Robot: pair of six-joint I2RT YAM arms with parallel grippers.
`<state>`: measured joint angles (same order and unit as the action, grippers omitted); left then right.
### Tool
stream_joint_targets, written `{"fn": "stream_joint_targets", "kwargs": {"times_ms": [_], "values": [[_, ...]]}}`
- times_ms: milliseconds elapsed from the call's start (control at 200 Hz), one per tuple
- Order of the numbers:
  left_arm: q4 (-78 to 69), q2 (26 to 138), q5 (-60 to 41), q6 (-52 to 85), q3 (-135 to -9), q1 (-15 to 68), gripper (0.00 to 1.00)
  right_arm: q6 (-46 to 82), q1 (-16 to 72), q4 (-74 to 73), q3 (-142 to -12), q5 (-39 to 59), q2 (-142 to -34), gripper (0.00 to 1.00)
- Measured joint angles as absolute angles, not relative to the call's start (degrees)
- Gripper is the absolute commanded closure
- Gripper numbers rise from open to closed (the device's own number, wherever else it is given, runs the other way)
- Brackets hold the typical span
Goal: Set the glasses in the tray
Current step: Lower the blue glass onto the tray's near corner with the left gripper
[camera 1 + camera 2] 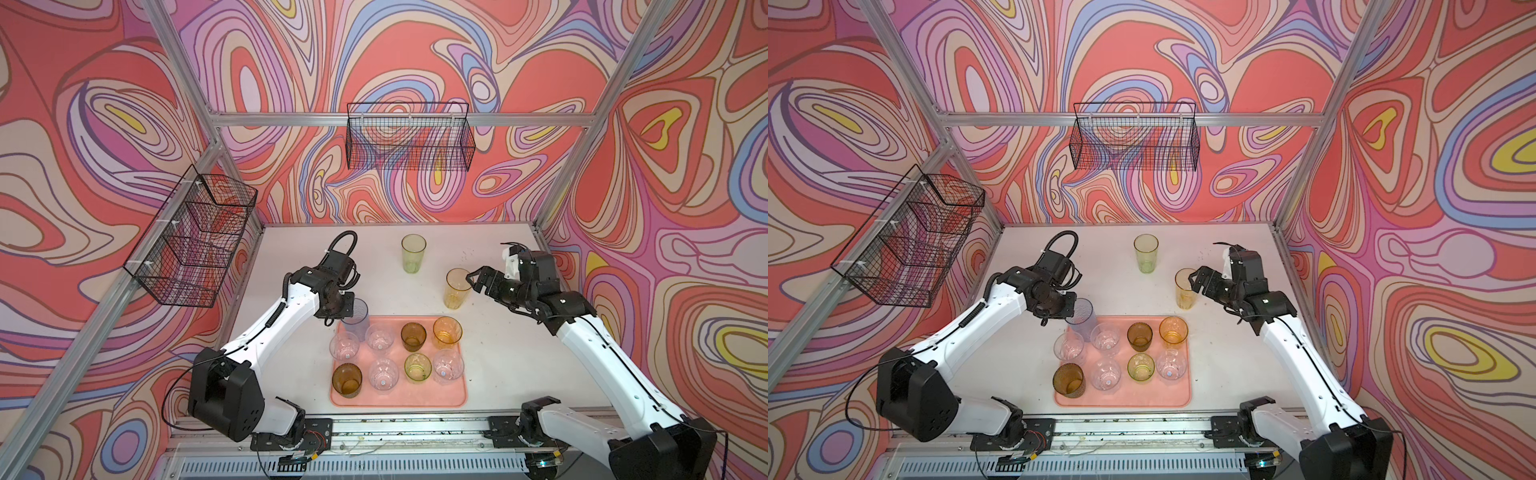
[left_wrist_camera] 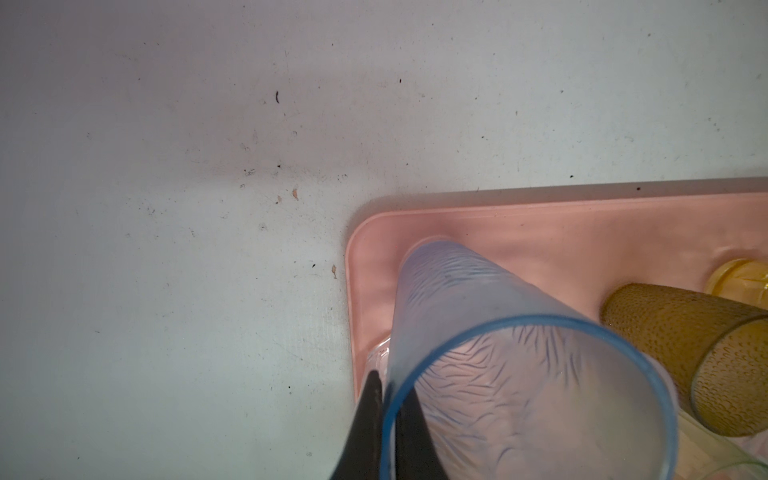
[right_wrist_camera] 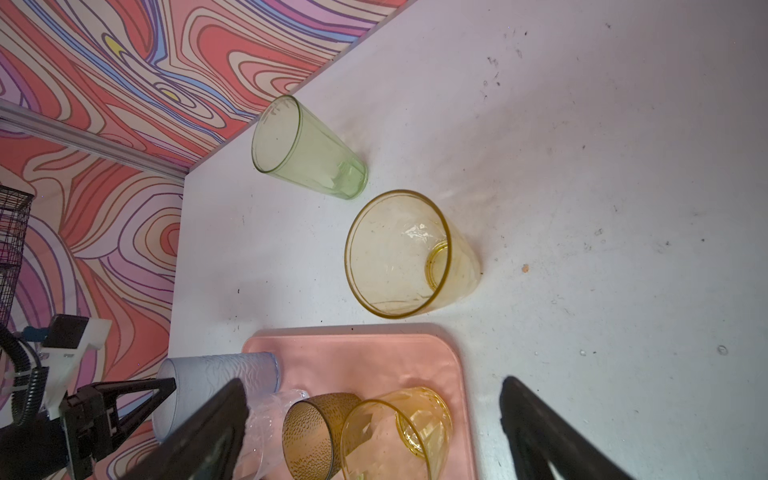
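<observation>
pale blue glass first: it stands at the far left corner of the tray, and my left hand has it by the rim, one finger outside the wall and one inside, pinched tight. i cannot tell whether its base rests on the tray floor or hangs just above it.

eight short glasses stand upright in the tray in two rows. far row, left to right: clear glass at the left edge, second clear glass, brown glass, yellow-orange glass. near row: second brown glass, third clear glass, green glass, fourth clear glass.

out on the white surface beyond the tray, the tall yellow glass stands near the tray's far right corner, and the tall yellow-green glass stands farther back. my right hand is near the yellow glass's rim, fingers spread wide, holding nothing.
</observation>
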<state>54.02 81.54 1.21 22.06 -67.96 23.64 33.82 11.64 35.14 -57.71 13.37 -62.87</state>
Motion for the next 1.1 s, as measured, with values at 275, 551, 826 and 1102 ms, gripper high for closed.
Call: {"fn": "stream_joint_targets", "kwargs": {"times_ms": [275, 551, 826, 1102], "values": [[53.8, 81.5, 0.6, 22.1, -67.8, 24.0, 0.93, 33.9, 11.6, 35.1, -57.7, 13.4, -62.9, 0.03], [53.4, 81.5, 0.0, 22.1, -67.7, 24.4, 0.73, 34.1, 11.6, 35.1, -57.7, 13.4, -62.9, 0.03], [52.9, 81.0, -0.2, 22.3, -67.7, 24.8, 0.53, 34.2, 11.6, 35.2, -57.4, 13.6, -62.9, 0.03], [52.9, 78.6, 0.0, 22.3, -67.7, 24.8, 0.33, 34.2, 11.6, 35.2, -57.3, 14.0, -62.9, 0.03]]}}
